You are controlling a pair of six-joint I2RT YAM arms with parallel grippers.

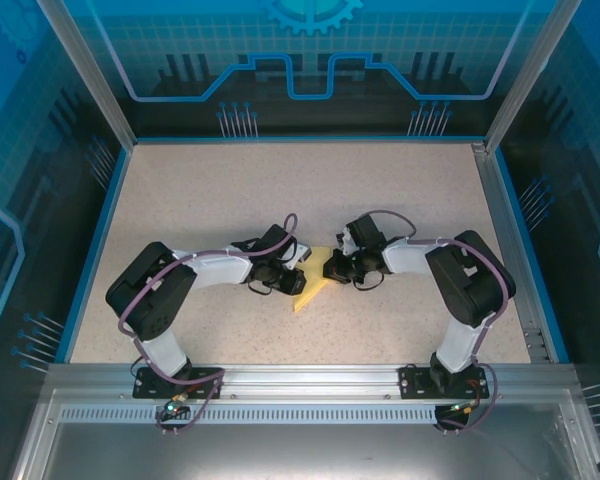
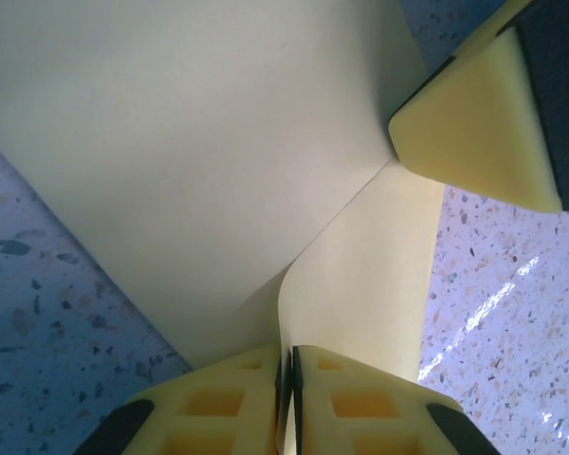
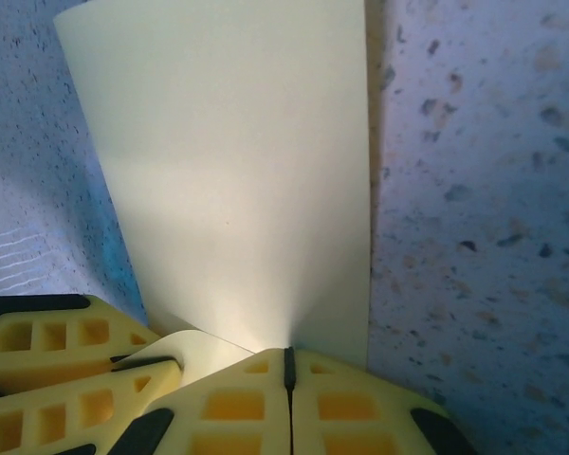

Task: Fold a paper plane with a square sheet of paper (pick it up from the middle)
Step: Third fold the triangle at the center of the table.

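The yellow sheet of paper lies folded into a narrow slanted shape at the middle of the table, between my two arms. My left gripper is slightly open around a raised flap of it. In the left wrist view the paper runs up from the left gripper, and one of the right gripper's fingers presses at the fold's top. My right gripper is shut on the paper's other side. In the right wrist view a smooth panel of paper rises from the right gripper, with the left gripper's fingers beside it.
The speckled beige table has a blue rim at the left and back and a metal rail along the near edge. Both arm bases sit on that rail. Open tabletop surrounds the paper on all sides.
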